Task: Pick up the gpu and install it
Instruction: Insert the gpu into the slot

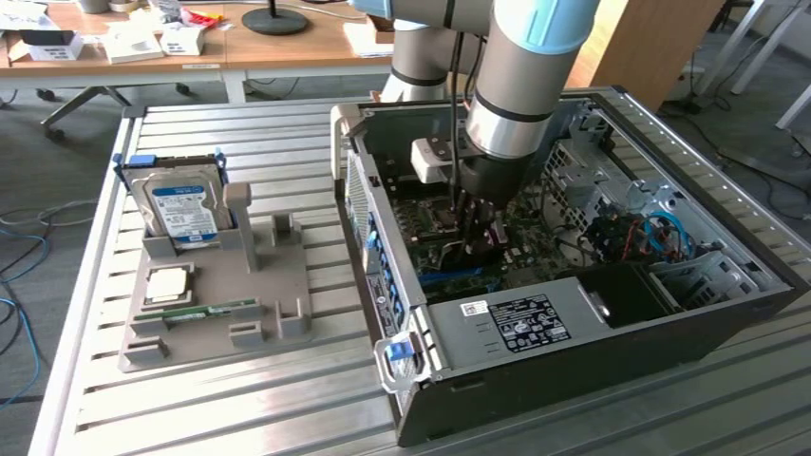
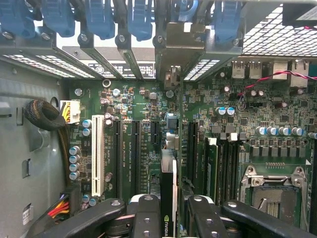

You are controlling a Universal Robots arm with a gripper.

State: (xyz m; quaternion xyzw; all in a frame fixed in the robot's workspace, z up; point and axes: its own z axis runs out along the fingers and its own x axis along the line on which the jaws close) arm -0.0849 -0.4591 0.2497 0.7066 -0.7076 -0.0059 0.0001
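Note:
The gpu (image 2: pixel 168 183) shows edge-on in the wrist view as a thin dark card standing upright over the green motherboard (image 2: pixel 143 106), among the black expansion slots. My gripper (image 2: pixel 168 218) is shut on it, with one black finger pressed to each side of the card. The card's metal bracket (image 2: pixel 173 49) reaches up to the rear slot openings of the case. In the exterior view my gripper (image 1: pixel 481 237) reaches straight down into the open computer case (image 1: pixel 571 380), just above the motherboard. Whether the card sits fully in a slot I cannot tell.
A white slot (image 2: pixel 97 153) and an empty processor socket (image 2: pixel 270 186) flank the card. Blue latches (image 2: pixel 99 17) line the case's rear. On the exterior view's left, a grey holder (image 1: pixel 273 285) carries a hard drive (image 1: pixel 184 209), a processor chip (image 1: pixel 169 283) and a memory stick (image 1: pixel 203 311).

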